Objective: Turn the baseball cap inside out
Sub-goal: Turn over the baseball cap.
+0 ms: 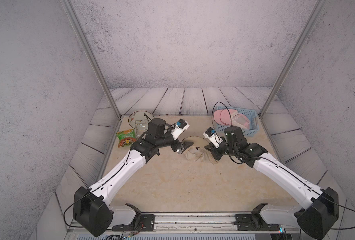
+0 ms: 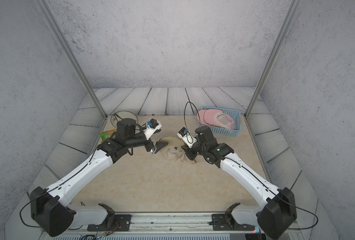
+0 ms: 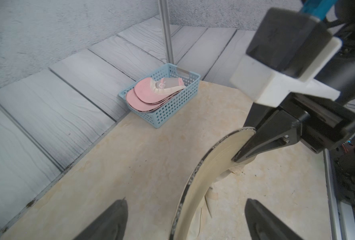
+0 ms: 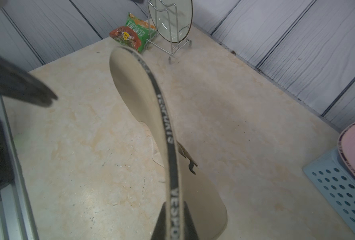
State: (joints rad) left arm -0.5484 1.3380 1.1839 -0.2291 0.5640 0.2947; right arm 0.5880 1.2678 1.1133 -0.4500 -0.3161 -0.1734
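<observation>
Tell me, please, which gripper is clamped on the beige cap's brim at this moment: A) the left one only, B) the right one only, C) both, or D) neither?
B: the right gripper is shut on the brim of the beige cap, while the left gripper stands open, jaws wide apart with the brim passing between them.

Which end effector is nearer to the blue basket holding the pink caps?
Right. The right end effector, shut on the beige cap at its brim, sits just in front of the blue basket; the left end effector, open, is across the cap, farther away.
</observation>
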